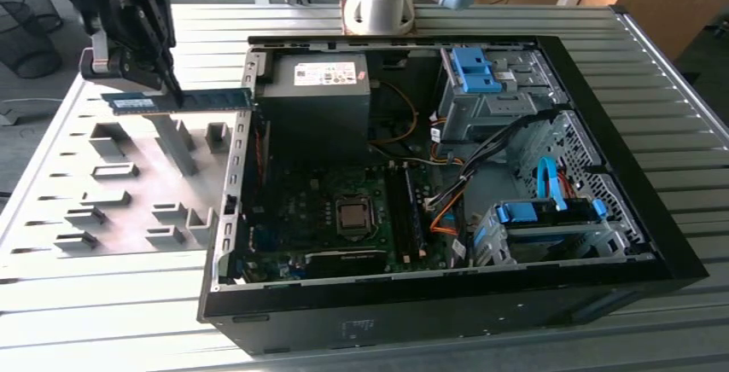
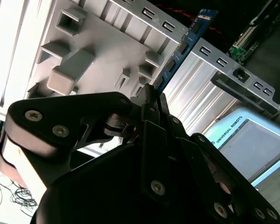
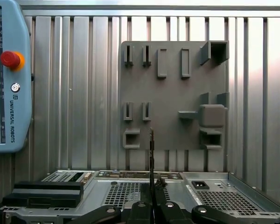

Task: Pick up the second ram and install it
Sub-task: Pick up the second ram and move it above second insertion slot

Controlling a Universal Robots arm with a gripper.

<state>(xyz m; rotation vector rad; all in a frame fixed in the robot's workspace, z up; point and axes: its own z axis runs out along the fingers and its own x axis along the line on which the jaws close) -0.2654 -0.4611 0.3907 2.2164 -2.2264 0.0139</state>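
Gripper (image 1: 171,92) is up off the surface (image 1: 102,321), over the grey fixture plate (image 1: 125,184), which lies near the surface's edge on the exterior view's left. Fingers (image 2: 159,106) are clamped on the second ram (image 1: 200,99), gripping it partway along its length. The stick is roughly level, standing on its long edge, clear of the plate's blocks. One end of it reaches close to the side wall of the open computer case (image 1: 456,325). In the first wrist view the ram shows edge-on in front of the plate. A teach pendant (image 3: 4,93) lies on the surface to one side of the plate.
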